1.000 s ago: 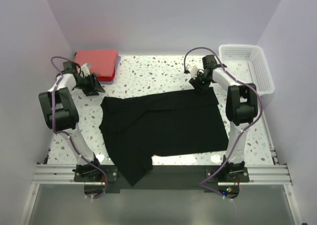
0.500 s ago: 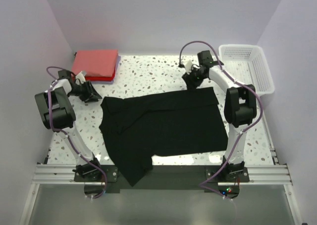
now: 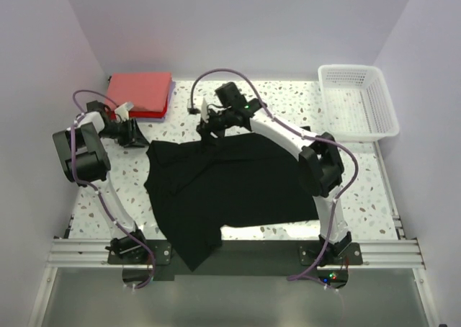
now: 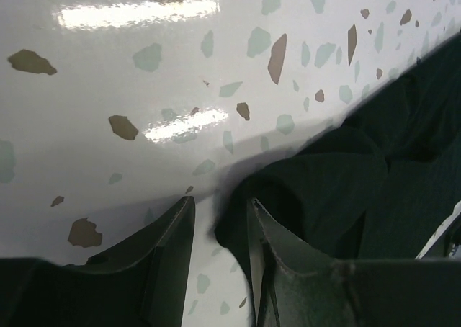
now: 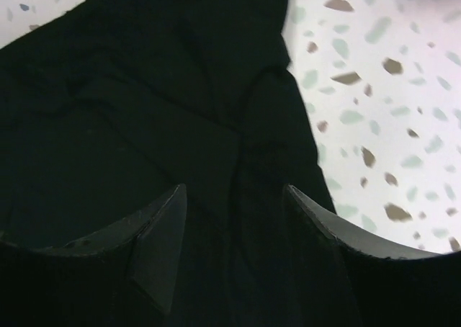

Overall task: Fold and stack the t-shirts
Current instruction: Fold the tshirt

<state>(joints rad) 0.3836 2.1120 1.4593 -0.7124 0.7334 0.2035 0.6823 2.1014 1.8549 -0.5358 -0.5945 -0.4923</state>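
Folding status: barely started, I'd say. The black t-shirt (image 3: 238, 183) lies spread out mid-table, with one tail drooping past the near edge and no crease set.
Left side: the left gripper (image 4: 220, 215) sits at the shirt's far-left corner with its jaws only narrowly parted. A bump of cloth edge pokes into the gap, but bare table shows there too, so I don't read it as a real pinch.
Right side: the right gripper (image 5: 235, 191) is stretched way across to the far hem, jaws wide over black cloth, holding nothing.
Done pile: coral-red t-shirts (image 3: 139, 89) sit folded at the far-left corner, with the purple-blue one (image 3: 171, 95) peeking out along the pile's right edge.
Bystander: the basket (image 3: 349, 68) is far right, well apart from everything.
Risk 1: the left jaws could nip just one thin layer or slide off the edge, and the corner would drop mid-lift.
Risk 2: the two grab points look uneven, so the fold could come out skewed or bunched.
Risk 3: the drooping tail could drag the shirt sideways.
Cloth: soft, matte and floppy, with rumpled ridges near the sleeve.
Surface: the table (image 3: 216, 100) is glossy speckled terrazzo, probably slick, so the fabric will likely slide rather than stay put.
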